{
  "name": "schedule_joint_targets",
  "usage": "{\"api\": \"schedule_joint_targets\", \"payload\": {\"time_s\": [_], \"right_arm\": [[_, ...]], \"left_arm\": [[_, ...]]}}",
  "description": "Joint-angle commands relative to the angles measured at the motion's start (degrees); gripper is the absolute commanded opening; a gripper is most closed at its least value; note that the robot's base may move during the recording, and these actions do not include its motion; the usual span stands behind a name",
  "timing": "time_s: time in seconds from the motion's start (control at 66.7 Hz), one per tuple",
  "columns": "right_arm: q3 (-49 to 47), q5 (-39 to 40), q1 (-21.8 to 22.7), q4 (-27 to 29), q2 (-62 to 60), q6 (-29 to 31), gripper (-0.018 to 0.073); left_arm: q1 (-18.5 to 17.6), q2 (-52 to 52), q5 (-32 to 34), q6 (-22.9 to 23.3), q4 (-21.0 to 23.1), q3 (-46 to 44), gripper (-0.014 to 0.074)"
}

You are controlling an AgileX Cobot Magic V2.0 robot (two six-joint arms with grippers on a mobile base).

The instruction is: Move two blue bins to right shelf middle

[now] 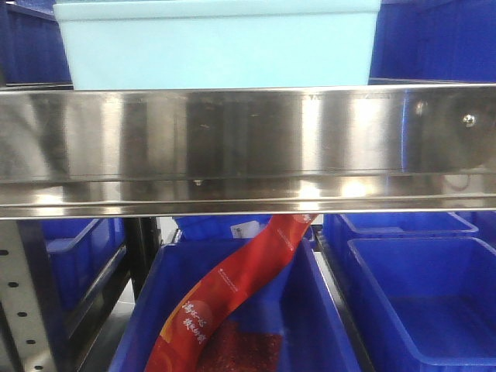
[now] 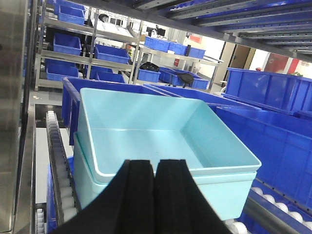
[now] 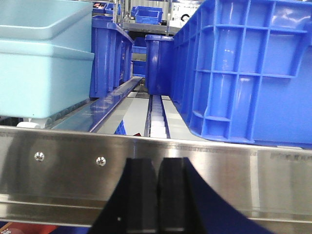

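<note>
Nested blue bins (image 2: 165,141) resting on shelf (image 1: 248,147); left fingers (image 2: 155,195) together, right fingers (image 3: 157,195) together, both holding nothing.

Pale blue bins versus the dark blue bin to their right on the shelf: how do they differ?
The pale blue bins have smooth, plain walls; the dark blue bin has ribbed, gridded walls. The pale blue bins are a nested stack of two; the dark blue bin stands single. The pale ones are light cyan, the other deep royal blue. Both are rectangular plastic and sit behind the steel front rail.
</note>
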State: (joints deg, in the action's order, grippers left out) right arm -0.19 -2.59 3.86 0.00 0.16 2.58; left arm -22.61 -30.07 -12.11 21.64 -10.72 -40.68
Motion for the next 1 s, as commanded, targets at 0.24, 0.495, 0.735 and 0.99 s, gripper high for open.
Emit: {"api": "schedule_joint_targets", "payload": {"time_s": [0.24, 0.495, 0.735, 0.99], "right_arm": [[0.19, 1.40, 0.42, 0.42, -0.16, 0.44, -0.0167], [0.19, 1.51, 0.42, 0.42, -0.16, 0.44, -0.0167], [0.19, 1.51, 0.42, 0.42, -0.16, 0.44, -0.0167], [0.19, 1.51, 0.42, 0.42, -0.16, 0.44, -0.0167]], "left_arm": [[-0.34, 0.26, 1.07, -0.16, -0.20, -0.02, -0.0111], [8.26, 7.60, -0.32, -12.46, 3.85, 8.70, -0.0111], [18.04, 19.30, 7.32, -16.30, 8.67, 24.50, -0.0111], [22.00, 29.59, 10.41, -16.30, 8.67, 36.73, -0.0111]]}}
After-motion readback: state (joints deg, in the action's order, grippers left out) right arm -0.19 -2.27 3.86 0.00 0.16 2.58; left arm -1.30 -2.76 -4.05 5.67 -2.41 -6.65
